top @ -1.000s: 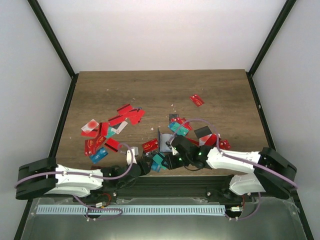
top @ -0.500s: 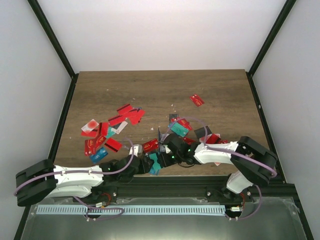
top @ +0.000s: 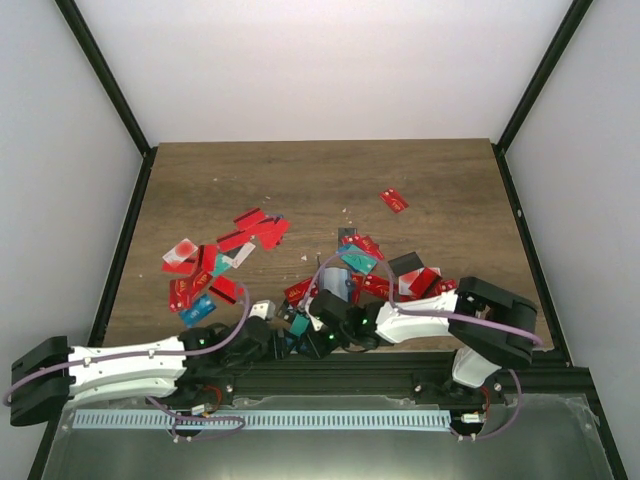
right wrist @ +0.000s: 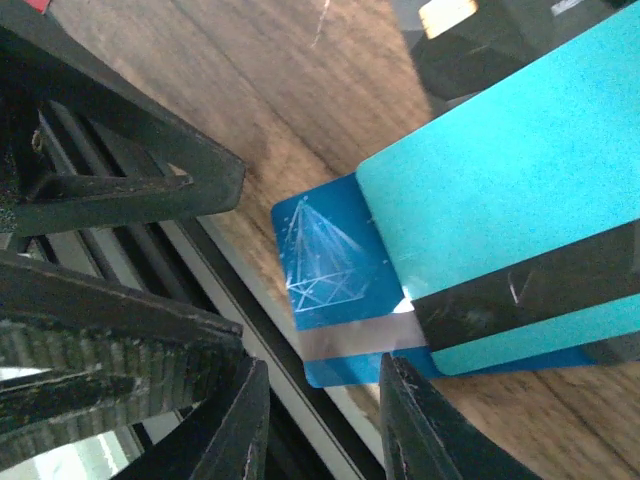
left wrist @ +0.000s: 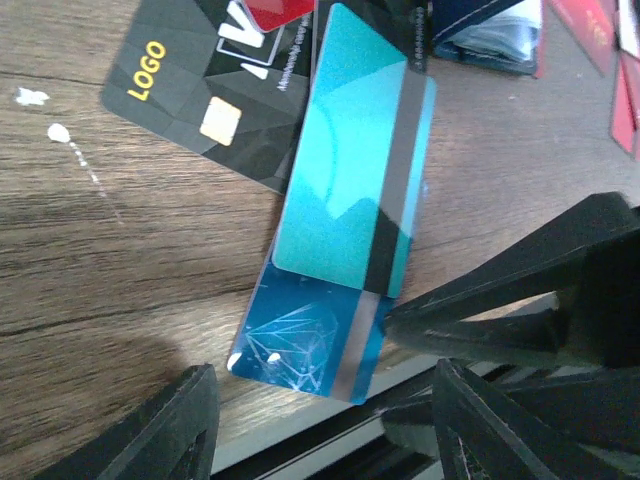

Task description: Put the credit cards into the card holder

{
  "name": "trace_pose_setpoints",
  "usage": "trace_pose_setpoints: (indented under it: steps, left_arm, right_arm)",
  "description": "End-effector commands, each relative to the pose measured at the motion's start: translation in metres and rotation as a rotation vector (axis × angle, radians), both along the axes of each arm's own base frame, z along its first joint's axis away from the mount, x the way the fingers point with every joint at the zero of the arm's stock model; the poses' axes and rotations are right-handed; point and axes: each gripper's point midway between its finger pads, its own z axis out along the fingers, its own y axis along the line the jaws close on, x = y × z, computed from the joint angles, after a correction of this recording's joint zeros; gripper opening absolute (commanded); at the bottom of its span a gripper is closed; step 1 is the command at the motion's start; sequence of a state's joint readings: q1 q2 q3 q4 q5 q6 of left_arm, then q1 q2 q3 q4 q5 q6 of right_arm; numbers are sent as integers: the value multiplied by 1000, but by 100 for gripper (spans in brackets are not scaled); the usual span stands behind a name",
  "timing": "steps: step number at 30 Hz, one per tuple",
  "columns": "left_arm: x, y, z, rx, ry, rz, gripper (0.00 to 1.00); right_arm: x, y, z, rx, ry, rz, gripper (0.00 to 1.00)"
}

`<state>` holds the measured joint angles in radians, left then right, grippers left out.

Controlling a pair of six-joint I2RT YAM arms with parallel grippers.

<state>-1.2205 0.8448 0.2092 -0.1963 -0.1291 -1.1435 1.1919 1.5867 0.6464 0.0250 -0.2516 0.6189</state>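
End effector L (left wrist: 320, 400) released nr blue card (left wrist: 300, 340); end effector R (right wrist: 325, 380) straddles it, grip unclear.

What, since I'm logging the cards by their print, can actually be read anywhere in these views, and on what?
"LOGO": yellow letters on the black card, left wrist view.
Fine print along the edge of the black card: too small to read.
Blue card: a white line drawing only, no words.
Red cards, top view: light markings too small to read.
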Motion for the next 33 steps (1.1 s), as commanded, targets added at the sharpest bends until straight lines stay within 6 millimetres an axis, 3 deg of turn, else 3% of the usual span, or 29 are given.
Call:
trace_pose_setpoints:
  steps: [1, 5, 9, 14, 19, 24, 27, 33]
  left_arm:
    - [-4, -1, 1, -29, -4, -19, 61]
    - [9, -5, 12, -20, -87, -17, 61]
    - [27, -4, 22, 8, -185, 11, 64]
    - [38, -16, 14, -20, -154, -40, 66]
    - [28, -39, -6, -8, -73, -151, 66]
    - [15, -52, -18, -40, -12, -212, 64]
    - [8, -58, -17, -53, 4, -242, 63]
    - [0, -63, -16, -54, 11, -267, 63]
  right_arm:
    - [-34, -31, -35, -142, 138, 36, 33]
    - [-42, -29, -16, -77, 179, 37, 33]
    - [-25, -55, -9, -141, 151, -138, 34]
    - [-31, -81, -8, -151, 251, -306, 38]
    - [-45, -79, -4, -50, 400, -387, 43]
    - [-39, -71, -1, 3, 416, -442, 60]
    - [-36, -66, -4, 25, 430, -468, 67]
    - [-26, -70, -15, 63, 450, -586, 71]
